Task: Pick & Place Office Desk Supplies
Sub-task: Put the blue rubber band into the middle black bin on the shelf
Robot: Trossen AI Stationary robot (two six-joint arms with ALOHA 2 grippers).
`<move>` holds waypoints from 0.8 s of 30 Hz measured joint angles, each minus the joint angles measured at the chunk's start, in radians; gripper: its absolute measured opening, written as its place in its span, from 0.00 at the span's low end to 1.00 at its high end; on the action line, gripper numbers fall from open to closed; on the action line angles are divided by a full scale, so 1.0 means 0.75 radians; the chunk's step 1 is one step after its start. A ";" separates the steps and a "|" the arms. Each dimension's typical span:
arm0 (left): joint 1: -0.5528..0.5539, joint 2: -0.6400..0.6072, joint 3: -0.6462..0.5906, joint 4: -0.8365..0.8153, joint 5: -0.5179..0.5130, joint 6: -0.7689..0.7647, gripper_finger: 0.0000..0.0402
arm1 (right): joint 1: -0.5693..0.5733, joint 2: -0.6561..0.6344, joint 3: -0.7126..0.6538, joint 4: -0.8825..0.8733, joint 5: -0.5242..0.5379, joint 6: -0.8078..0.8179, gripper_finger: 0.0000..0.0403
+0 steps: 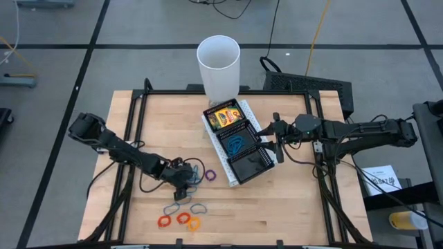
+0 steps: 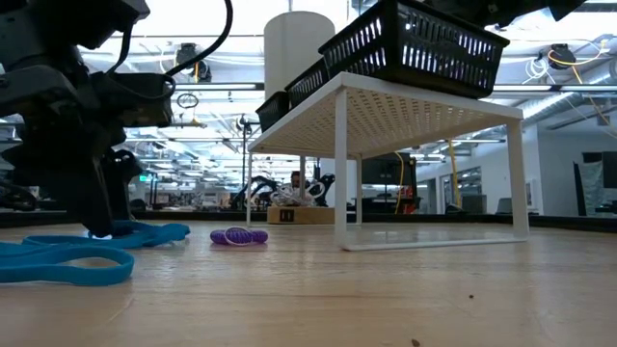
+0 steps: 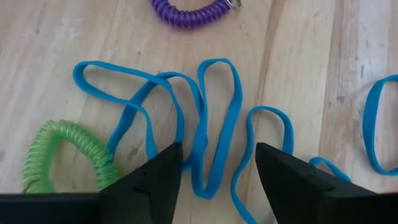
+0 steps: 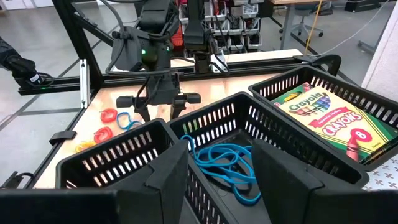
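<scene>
My left gripper [image 1: 184, 185] [image 3: 217, 180] stands open and points steeply down over a tangle of blue rubber-band loops [image 3: 205, 124] lying on the wooden table. Several strands run between its fingers. A green coil loop [image 3: 68, 155] lies beside one finger, and a purple coil [image 3: 189, 15] [image 1: 209, 175] a little beyond. My right gripper [image 1: 275, 140] [image 4: 221, 180] hangs open and about level at the right side of the black mesh tray [image 1: 250, 166], holding nothing. The tray's far compartment holds a crayon box [image 4: 326, 115] [image 1: 225, 117], and its middle one blue bands [image 4: 227, 165]. My left gripper has its fingertips [image 3: 163, 171] down at the table on either side of the blue bands' strands [image 3: 214, 168], coming from above at a slant. Whether the fingers touch the bands or the green coil, I cannot tell.
The tray sits on a white mesh stand [image 2: 386, 101]. A tall white cup [image 1: 219, 66] stands behind it at the far edge. Red and orange loops [image 1: 181, 220] and grey-blue loops [image 1: 173, 207] lie near the table's front. A black frame [image 1: 138, 124] runs along the table's sides.
</scene>
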 joint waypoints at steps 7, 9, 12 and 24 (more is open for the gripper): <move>0.022 -0.007 0.000 -0.010 0.001 0.030 0.42 | 0.000 0.000 0.000 0.000 0.000 0.000 0.41; 0.037 -0.010 -0.001 -0.009 0.008 0.029 0.39 | 0.000 0.000 0.000 -0.001 0.000 0.000 0.41; 0.048 -0.010 -0.001 -0.010 0.012 0.034 0.35 | 0.000 0.000 0.000 0.000 0.000 0.000 0.41; 0.050 -0.010 -0.001 -0.010 0.012 0.034 0.24 | 0.000 0.000 0.000 -0.007 0.000 -0.002 0.40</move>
